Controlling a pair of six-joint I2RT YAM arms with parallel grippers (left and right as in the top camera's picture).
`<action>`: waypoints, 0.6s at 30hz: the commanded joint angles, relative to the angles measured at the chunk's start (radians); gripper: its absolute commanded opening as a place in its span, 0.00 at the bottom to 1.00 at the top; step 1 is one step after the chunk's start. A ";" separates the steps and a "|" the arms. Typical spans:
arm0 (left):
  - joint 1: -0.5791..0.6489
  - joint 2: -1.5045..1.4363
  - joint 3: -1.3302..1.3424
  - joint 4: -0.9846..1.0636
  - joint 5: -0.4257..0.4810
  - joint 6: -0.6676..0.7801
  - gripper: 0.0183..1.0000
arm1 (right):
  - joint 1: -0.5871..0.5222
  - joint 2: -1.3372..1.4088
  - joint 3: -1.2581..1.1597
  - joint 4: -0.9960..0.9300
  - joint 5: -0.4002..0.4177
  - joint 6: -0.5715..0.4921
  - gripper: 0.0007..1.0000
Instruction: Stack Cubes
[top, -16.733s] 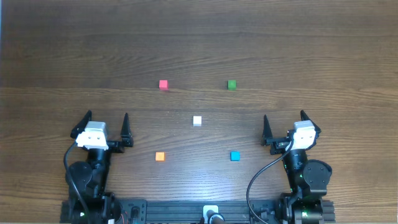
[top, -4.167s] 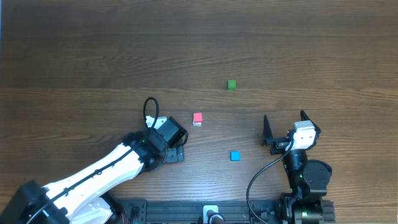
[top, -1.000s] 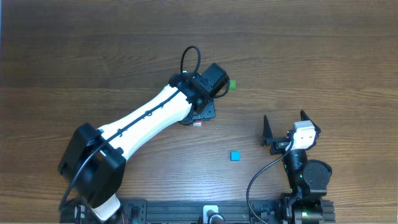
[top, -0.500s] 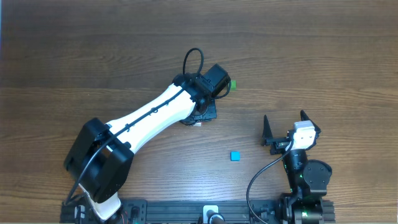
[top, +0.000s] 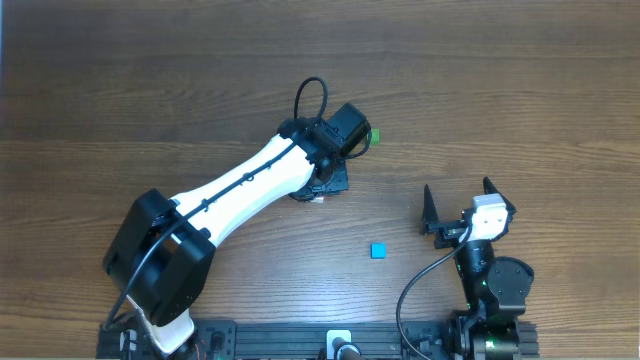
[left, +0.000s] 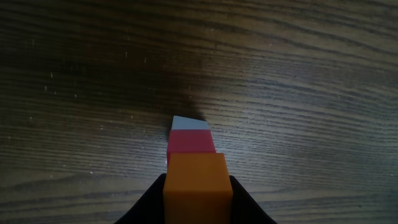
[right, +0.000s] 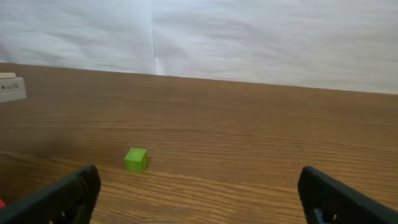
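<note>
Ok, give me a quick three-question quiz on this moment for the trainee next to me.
1. True or false: the left tool is shut on the orange cube.
2. What does the pink cube sit on? A the white cube, B a yellow cube, C a black cube.
3. Name the two cubes lying loose, away from the left tool.
Key: 1 true. 2 A. 3 the green cube and the blue cube.
</note>
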 joint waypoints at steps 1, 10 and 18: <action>0.005 0.013 0.023 -0.001 0.006 0.003 0.02 | 0.004 -0.007 -0.006 -0.003 -0.004 -0.005 0.99; 0.005 0.028 0.023 -0.001 0.006 0.003 0.02 | 0.004 -0.007 -0.006 -0.003 -0.004 -0.005 0.99; 0.005 0.029 0.023 -0.001 0.006 0.004 0.08 | 0.004 -0.007 -0.006 -0.003 -0.004 -0.005 0.99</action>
